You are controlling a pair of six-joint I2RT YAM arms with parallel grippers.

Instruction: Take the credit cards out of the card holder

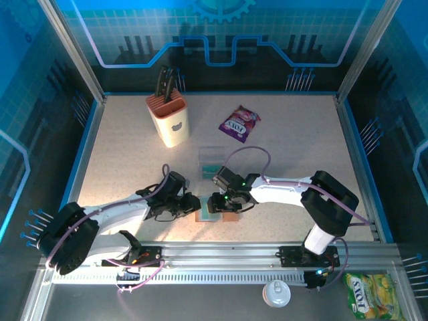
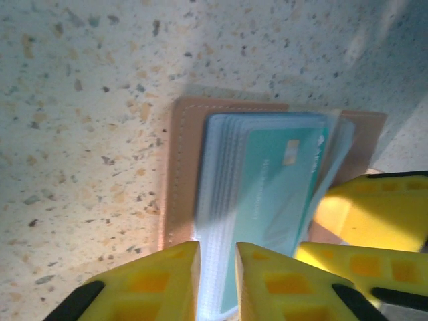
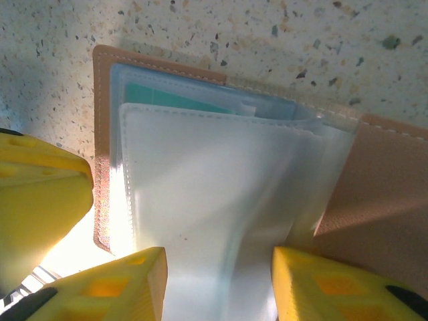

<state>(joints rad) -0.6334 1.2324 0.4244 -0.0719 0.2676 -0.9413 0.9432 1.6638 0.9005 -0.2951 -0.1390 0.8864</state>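
Between your two grippers: card holder (image 2: 180, 174) lies open, teal card (image 2: 271, 200) sleeved.
Left gripper (image 2: 217, 277) nips the sleeve edges; right gripper (image 3: 217, 284) straddles them, apart. Next, pinch the card alone.

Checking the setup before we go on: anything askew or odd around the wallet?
Nothing is damaged or spilled. The wallet lies open on the table, its clear sleeves fanned up unevenly, with a teal card still inside one.

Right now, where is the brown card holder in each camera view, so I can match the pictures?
Top external: the card holder lies low centre, between the two gripper heads.
Left wrist: it lies open at centre-right, a teal card in its sleeves.
Right wrist: it spans the frame, clear sleeves fanned out.
Shared landmark: the speckled tabletop under it.
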